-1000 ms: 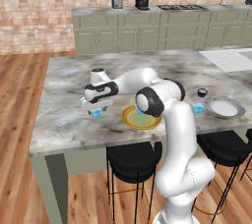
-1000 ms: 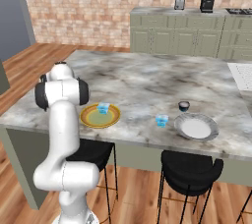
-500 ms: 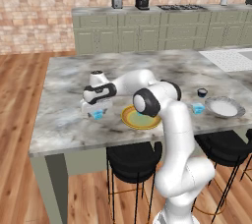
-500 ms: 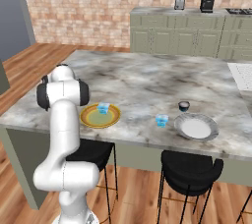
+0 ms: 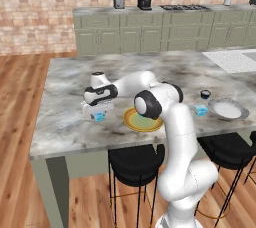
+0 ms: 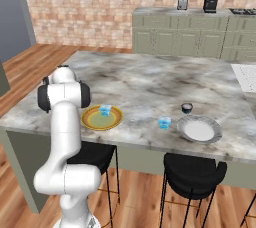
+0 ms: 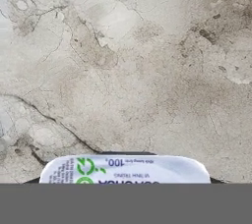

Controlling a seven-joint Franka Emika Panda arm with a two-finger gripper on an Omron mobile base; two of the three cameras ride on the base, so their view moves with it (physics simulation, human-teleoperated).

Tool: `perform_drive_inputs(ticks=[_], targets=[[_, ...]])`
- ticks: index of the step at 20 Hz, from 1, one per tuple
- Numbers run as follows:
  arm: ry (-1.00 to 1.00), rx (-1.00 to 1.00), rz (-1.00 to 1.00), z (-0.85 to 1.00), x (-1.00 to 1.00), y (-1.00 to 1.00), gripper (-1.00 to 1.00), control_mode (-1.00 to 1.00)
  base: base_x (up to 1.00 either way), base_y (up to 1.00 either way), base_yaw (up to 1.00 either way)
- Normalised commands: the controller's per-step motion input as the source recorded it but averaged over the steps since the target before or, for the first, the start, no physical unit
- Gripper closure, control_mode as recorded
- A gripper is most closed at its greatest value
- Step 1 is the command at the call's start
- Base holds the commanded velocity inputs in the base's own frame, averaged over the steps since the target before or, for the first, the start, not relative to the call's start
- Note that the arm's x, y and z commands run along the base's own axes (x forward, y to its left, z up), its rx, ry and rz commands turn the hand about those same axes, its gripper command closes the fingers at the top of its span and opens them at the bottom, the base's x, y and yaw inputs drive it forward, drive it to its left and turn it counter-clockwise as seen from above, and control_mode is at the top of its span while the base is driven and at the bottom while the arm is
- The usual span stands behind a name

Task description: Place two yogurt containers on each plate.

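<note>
Seen from the left base view: gripper [image 5: 99, 112] low over the table [image 5: 65, 117], clenched on a yogurt cup [image 5: 99, 117] standing upright, just beside the yellow plate [image 5: 141, 121]. Revealed from the right base view: a second cup [image 6: 105, 110] on that plate's far edge, a third [image 6: 164, 122] beside the grey plate [image 6: 199, 129], well beyond the gripper. From the hand view: printed lid [image 7: 123, 169] facing the camera, its long axis crosswise.

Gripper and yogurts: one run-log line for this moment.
gripper: shut on yogurt container | yellow-rimmed plate: one cup | grey plate: none | stray cup: counter
</note>
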Motion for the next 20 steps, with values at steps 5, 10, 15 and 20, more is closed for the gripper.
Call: perform_drive_inputs(ticks=[5,10,15,20], targets=[[0.0,0.0,-0.06,0.23,-0.67,-0.28,1.0,-1.0,0.0,0.0,0.0],[-0.04,0.0,-0.11,0.82,-0.81,-0.44,1.0,-1.0,0.0,0.0,0.0],[-0.04,0.0,-0.12,0.48,-0.55,-0.67,1.0,-1.0,0.0,0.0,0.0],[-0.1,0.0,-0.13,0.0,-0.34,-0.79,1.0,-1.0,0.0,0.0,0.0]])
